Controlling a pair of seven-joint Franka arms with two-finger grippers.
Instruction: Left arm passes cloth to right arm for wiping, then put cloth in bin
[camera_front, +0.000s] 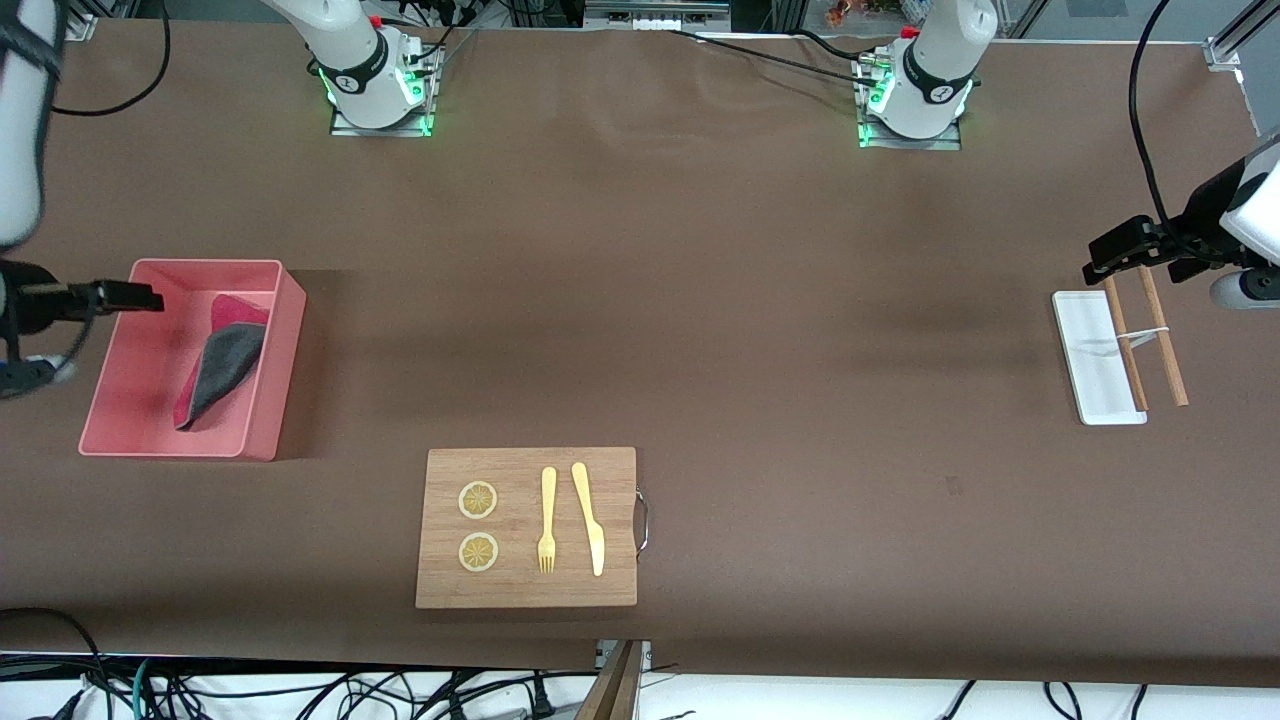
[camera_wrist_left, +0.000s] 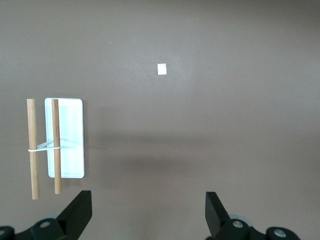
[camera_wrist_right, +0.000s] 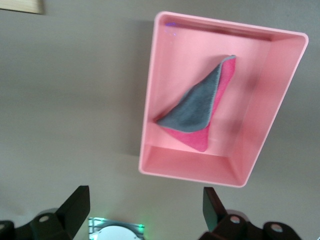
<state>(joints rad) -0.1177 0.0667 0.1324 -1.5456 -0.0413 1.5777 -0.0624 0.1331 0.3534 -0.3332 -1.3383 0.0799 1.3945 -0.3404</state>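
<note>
While both arms are up in the air, the cloth (camera_front: 222, 363) lies inside the bin (camera_front: 262, 432), folded over so its dark grey face covers most of the crimson-pink one, a pink corner showing at the end nearer the robots' bases. It sits toward the bin wall nearest the middle of the counter (camera_front: 760, 300); the rest of the pink floor is bare.

Seen from the front camera, the bin stands at about nine o'clock on the counter, at the right arm's end. The right end effector (camera_wrist_right: 142, 212) hovers over the bin's outer edge, fingers spread wide with nothing between them.

At about three o'clock, at the left arm's end, a small white tray (camera_front: 1095, 357) carries one of two wooden sticks (camera_front: 1145, 340) joined by a white band; the other stick lies just off the tray. The left end effector (camera_wrist_left: 147, 212) hangs above the counter beside that tray, open and empty.

At six o'clock a wooden cutting board (camera_front: 530, 590) holds two lemon slices (camera_front: 478, 526), a yellow fork (camera_front: 547, 520) and a yellow knife (camera_front: 589, 518).
</note>
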